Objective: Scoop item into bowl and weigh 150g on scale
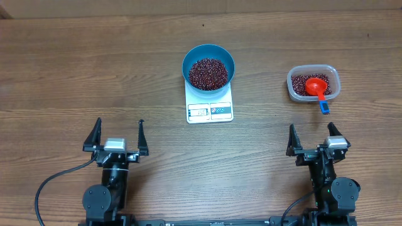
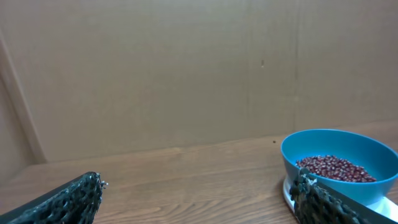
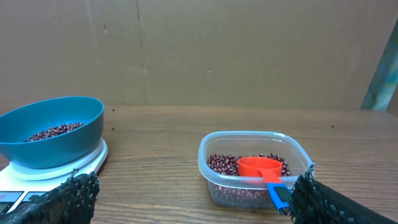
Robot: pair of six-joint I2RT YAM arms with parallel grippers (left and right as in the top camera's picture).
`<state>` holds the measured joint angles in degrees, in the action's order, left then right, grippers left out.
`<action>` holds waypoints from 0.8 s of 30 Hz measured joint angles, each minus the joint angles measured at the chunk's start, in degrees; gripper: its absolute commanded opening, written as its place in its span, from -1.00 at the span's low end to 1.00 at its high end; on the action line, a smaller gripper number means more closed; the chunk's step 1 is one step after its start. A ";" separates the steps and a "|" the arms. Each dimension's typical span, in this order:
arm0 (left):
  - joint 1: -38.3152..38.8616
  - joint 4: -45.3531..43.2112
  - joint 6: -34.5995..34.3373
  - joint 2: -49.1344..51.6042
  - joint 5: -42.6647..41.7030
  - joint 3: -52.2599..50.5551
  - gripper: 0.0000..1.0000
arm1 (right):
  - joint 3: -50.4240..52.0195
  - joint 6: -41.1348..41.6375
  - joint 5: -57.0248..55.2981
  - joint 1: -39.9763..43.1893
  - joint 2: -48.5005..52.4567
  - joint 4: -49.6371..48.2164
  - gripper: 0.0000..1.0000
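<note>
The blue bowl [image 1: 208, 66] stands on the white scale [image 1: 210, 108] at the table's middle, holding a heap of dark red-brown beans [image 1: 208, 73]. The left wrist view shows the bowl [image 2: 339, 160] at the right, and the right wrist view has the bowl [image 3: 53, 130] on the scale [image 3: 62, 168] at the left. My left gripper [image 1: 119, 133] is open near the front left, nothing between its fingers. My right gripper [image 1: 312, 133] is open at the front right, also holding nothing. Both stay well short of the scale.
A clear plastic tub [image 1: 313, 84] at the right holds more beans and a red scoop [image 1: 316, 86] with a blue handle end. The tub [image 3: 255, 168] sits just ahead of my right gripper in its wrist view. A cardboard wall backs the table.
</note>
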<state>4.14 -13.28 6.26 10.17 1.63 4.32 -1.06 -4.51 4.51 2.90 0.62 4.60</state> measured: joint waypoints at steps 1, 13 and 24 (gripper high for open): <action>-0.50 -0.02 -0.02 -1.25 -0.13 -0.94 0.99 | 0.00 0.02 0.00 0.00 0.00 -0.02 1.00; -7.91 8.26 -0.15 -9.38 -2.03 -3.72 0.99 | 0.00 0.00 0.00 0.02 0.00 0.00 1.00; -8.33 17.66 -0.15 -9.42 -2.49 -3.80 0.99 | 0.00 0.00 0.00 0.00 0.00 -0.02 1.00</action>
<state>-4.19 4.38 6.11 0.75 -0.86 0.51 -1.06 -4.51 4.51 2.90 0.62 4.58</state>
